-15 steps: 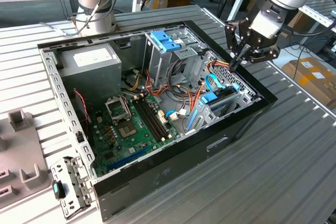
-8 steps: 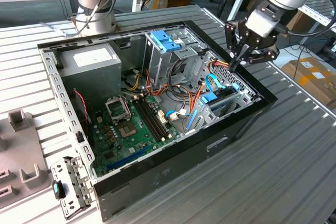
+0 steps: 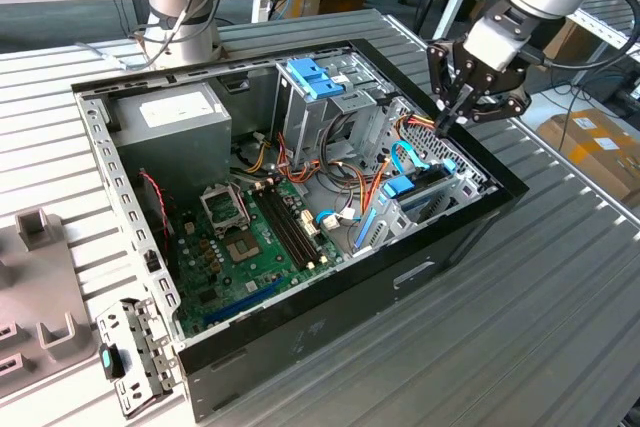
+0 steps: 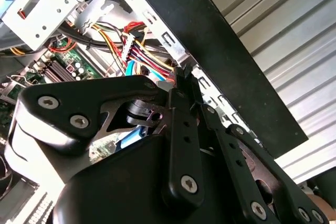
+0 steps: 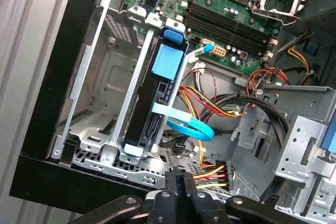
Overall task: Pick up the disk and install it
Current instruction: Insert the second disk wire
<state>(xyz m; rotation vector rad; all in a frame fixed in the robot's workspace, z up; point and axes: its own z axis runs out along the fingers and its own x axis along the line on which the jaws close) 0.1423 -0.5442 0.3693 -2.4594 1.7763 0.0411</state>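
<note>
Slatted bench; disk seated in case

The case has black, smooth, a bit shiny walls, and bare grey metal inside. The cage is dull silver metal with holes. The disk sits in it, black with light-blue plastic rails. The gripper is matt black metal with shiny screws. The table is ribbed pale metal. The board is glossy green.
</note>
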